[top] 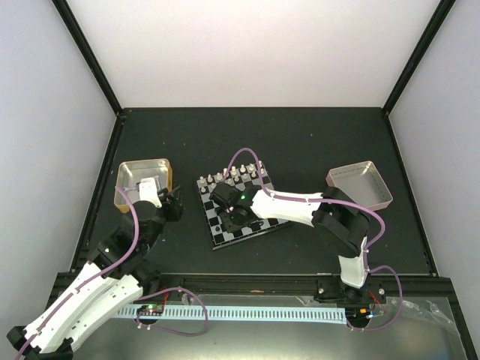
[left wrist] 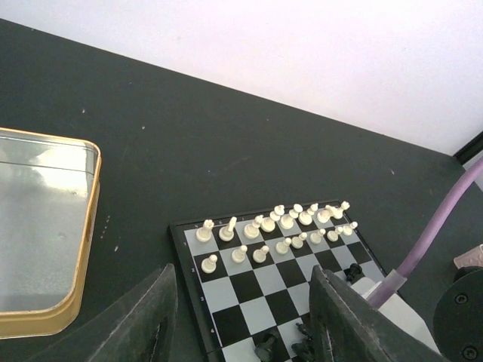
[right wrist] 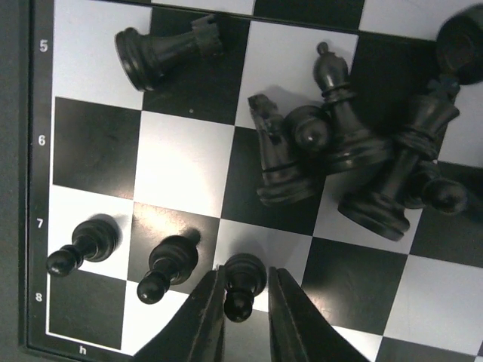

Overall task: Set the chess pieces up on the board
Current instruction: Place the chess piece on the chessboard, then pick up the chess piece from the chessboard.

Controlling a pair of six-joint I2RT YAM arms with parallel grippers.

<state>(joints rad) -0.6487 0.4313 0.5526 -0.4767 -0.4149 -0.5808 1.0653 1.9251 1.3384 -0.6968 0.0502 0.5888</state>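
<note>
The left claw (left wrist: 241,275) hangs over the black desk (top: 315,142), near the left edge of the small square board with black and pale checks (top: 217,237). Its fingers are spread wide and nothing is between them.

The right claw (right wrist: 246,273) is over the near part of the board. Its fingers sit close on both sides of a tiny black pawn (right wrist: 243,280) that stands up. I cannot tell if they squeeze it. Two more little black pawns (right wrist: 164,271) stand beside it, toward the corner.

Past them, a heap of black pieces (right wrist: 339,151) lies tipped over. The tiny white pieces (left wrist: 275,226) stand in two rows along the board's far edge.

A gold-rimmed metal tray (left wrist: 93,226) sits by the desk's left edge. A silver metal tray (top: 360,186) sits well to the right of the board.
</note>
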